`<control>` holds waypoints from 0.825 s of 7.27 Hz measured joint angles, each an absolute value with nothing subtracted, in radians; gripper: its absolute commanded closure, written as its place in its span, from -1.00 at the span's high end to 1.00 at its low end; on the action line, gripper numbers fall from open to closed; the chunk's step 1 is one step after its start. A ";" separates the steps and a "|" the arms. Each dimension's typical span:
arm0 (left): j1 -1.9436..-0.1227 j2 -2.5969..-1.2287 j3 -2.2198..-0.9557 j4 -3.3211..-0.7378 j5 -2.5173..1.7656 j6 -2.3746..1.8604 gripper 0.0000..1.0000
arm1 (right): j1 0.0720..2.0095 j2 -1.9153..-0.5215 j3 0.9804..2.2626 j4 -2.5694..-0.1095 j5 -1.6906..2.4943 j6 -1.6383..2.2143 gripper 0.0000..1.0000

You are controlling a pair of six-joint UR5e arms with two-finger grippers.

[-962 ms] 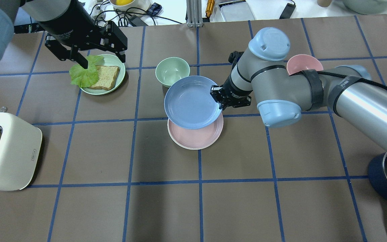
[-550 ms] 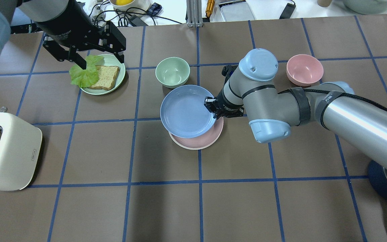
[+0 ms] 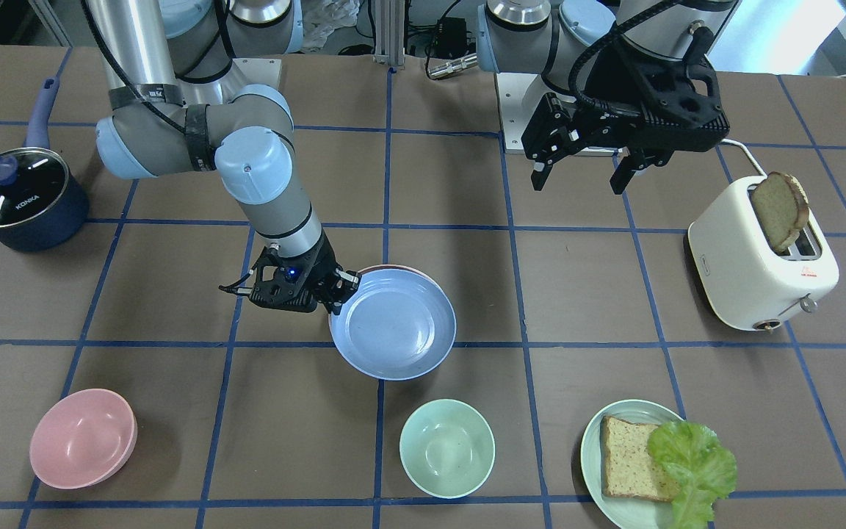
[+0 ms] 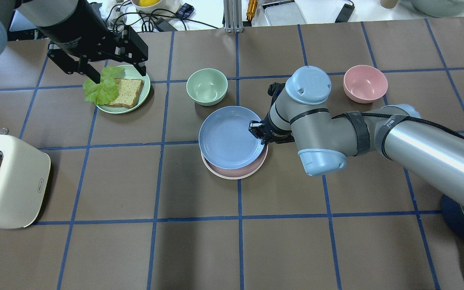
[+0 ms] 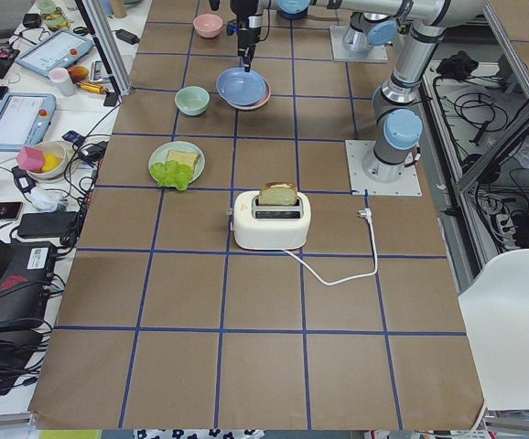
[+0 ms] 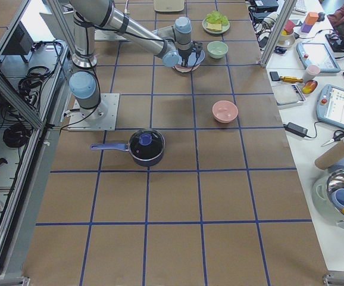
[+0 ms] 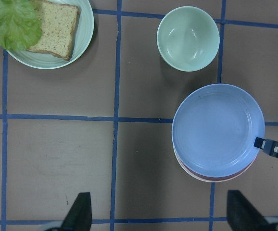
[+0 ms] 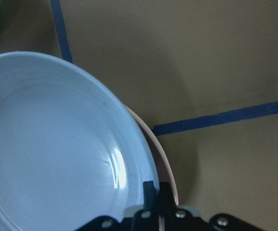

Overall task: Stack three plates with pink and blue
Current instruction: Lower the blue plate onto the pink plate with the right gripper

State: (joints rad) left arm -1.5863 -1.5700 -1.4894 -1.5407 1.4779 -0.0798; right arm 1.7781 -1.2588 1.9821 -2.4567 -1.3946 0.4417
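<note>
Blue plate (image 4: 230,137), pink plate (image 4: 237,172), green plate (image 4: 232,177): one each.

Mint bowl (image 4: 207,86) just beside blue plate (image 4: 228,137) far rim, pink bowl (image 4: 365,82) well apart

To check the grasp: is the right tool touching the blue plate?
Touching. The right wrist view shows the right tool shut on the rim of the blue plate, one finger on each side.

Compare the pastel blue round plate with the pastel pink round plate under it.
The pastel blue round plate is pinched at its rim by the right gripper; the pastel pink round plate is ungripped. Blue is above, fully visible; pink underneath shows only a crescent. Both are shallow, rimmed, similar in size.
</note>
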 measured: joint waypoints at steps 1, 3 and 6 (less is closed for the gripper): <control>-1.586 -1.570 -1.489 -1.541 1.478 -0.080 1.00 | 1.778 -1.258 1.983 -2.457 -1.396 0.440 -1.00; -1.586 -1.570 -1.489 -1.541 1.479 -0.080 1.00 | 1.778 -1.258 1.985 -2.456 -1.398 0.440 -1.00; -1.585 -1.568 -1.489 -1.541 1.483 -0.080 1.00 | 1.779 -1.264 1.996 -2.456 -1.397 0.447 -0.90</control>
State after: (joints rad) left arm -1.5847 -1.5678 -1.4895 -1.5411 1.4835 -0.0798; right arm 1.7788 -1.2642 1.9965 -2.4562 -1.3966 0.4469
